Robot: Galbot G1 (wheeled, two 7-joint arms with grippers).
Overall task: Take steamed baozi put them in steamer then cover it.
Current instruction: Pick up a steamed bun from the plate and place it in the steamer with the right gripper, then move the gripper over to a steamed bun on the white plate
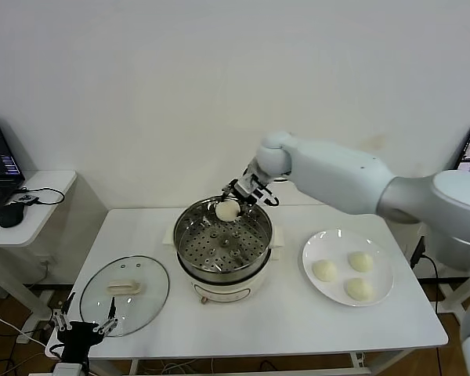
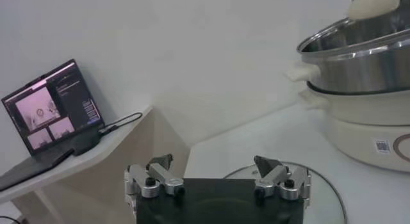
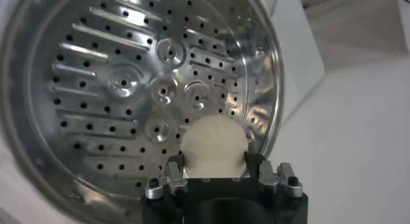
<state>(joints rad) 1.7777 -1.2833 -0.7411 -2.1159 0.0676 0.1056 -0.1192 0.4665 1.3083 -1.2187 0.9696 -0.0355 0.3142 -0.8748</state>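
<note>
White laminate covers the tabletop (image 1: 282, 313), which stands against a plain white wall; a smaller side table (image 1: 39, 205) to the robot's left carries an open laptop (image 1: 0, 160) and a dark mouse. At the middle of the tabletop sits the steamer (image 1: 223, 251), a shiny steel pot on a cream-white base, its perforated tray bare. The right tool (image 1: 236, 202) hangs over the pot's far rim, clenched on one baozi (image 1: 227, 210) that is held above the tray and not resting on it. Three more baozi (image 1: 360, 262) lie on a white plate (image 1: 313, 254) to the right of the pot, apart from one another. The cover (image 1: 125, 294) lies flat near the front left corner of the tabletop, rim down, and its cream bar handle runs side to side across the robot's view. The left tool (image 1: 82, 319) waits low at the front left edge beside the cover, released, its fingers spread wide. Only the right wrist view looks straight down into the pot, showing the tray's slots and holes and the bun pinched between both fingers (image 3: 174, 174). Only the left wrist view shows the steamer from the side, with its cream handles and a label on the base, and the laptop screen lit.
</note>
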